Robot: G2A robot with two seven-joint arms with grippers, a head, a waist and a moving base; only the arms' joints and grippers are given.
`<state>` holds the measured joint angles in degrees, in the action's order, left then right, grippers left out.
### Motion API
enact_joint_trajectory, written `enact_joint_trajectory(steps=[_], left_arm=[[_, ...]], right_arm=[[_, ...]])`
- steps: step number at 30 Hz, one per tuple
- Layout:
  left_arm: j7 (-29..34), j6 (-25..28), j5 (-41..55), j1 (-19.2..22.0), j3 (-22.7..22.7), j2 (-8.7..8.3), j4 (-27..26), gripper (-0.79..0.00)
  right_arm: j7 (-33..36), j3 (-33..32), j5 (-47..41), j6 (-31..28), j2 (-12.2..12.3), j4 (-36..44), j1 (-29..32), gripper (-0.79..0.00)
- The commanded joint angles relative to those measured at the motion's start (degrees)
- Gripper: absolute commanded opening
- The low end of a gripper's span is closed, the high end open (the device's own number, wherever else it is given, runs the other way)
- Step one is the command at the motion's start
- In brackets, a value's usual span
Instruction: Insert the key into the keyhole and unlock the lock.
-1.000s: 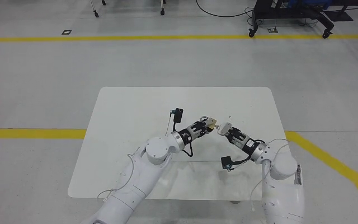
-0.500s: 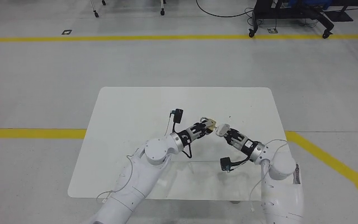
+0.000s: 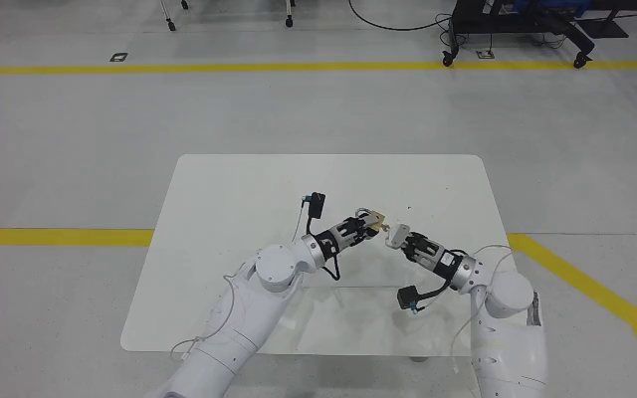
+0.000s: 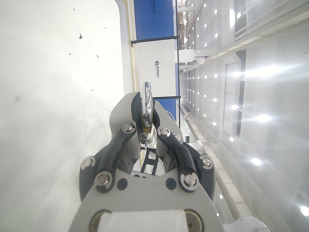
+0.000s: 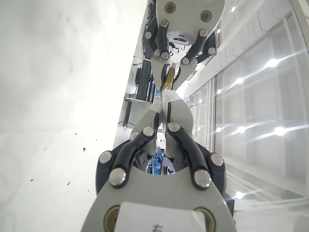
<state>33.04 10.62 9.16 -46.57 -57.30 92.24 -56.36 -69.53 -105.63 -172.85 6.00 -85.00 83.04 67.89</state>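
Left claw clamped on lock, steel shackle showing, right claw pinched on key, touching brass body

Tip to tip above the desk's middle, slightly toward the right edge: left claw clamped on the lock, right claw pinching the key, with no gap to pass between. Near edge crossed by both arms. Open room along the far edge and both far corners.
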Motion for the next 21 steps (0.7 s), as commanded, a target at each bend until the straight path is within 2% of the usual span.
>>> enact_joint_trajectory(steps=[1, 4, 5, 6, 8, 10, 12, 13, 14, 17, 21], left_arm=[[0.7, 0.0, 0.7, 0.0, -0.1, 0.00, 0.2, -0.785], [1.2, -0.1, 1.0, 0.1, -0.2, -0.03, 0.4, -0.785], [1.3, -0.2, 1.3, 0.1, -0.3, -0.04, 0.4, -0.785], [1.7, -0.2, 1.7, 0.1, -0.4, -0.04, 0.4, -0.785], [2.1, 0.0, 1.8, 0.1, -0.5, -0.11, 0.4, -0.785], [3.5, 0.6, 2.6, -0.1, -0.8, -0.21, 0.3, -0.785], [5.7, 1.6, 3.0, -0.2, -1.1, -0.42, 0.5, -0.785], [7.2, 2.2, 3.4, -0.1, -1.4, -0.56, 0.8, -0.785], [8.4, 2.6, 3.6, -0.1, -1.7, -0.72, 1.4, -0.785], [12.2, 2.7, 6.0, 0.0, -2.4, -0.96, 2.4, -0.785], [12.2, 2.7, 6.0, 0.0, -2.4, -0.96, 2.4, -0.785]], right_arm=[[0.2, 0.3, 0.4, 0.4, 0.3, 0.2, 0.2, -0.785], [1.4, 0.6, 0.6, 1.2, 0.6, 0.8, 0.7, -0.763], [1.8, 0.6, 0.2, 1.3, 0.7, 1.1, 0.9, -0.483], [2.3, 0.5, -0.1, 1.6, 0.8, 1.5, 1.1, -0.311], [3.0, -0.2, -1.8, 1.7, 1.0, 2.2, 1.8, -0.206], [2.0, -1.3, -3.1, 0.5, 1.1, 2.4, 2.0, -0.191], [-0.9, -2.9, -3.1, -2.6, 0.6, 1.9, 0.9, -0.215], [-2.7, -3.9, -3.1, -3.9, 0.1, 1.4, 0.2, -0.142], [-4.4, -5.0, -3.1, -5.0, -0.3, 1.0, -0.5, 0.000], [-3.7, -7.0, -3.1, -5.1, -0.8, 1.1, -0.8, 0.000], [-3.7, -7.0, -3.1, -5.1, -0.8, 1.1, -0.8, 0.000]])
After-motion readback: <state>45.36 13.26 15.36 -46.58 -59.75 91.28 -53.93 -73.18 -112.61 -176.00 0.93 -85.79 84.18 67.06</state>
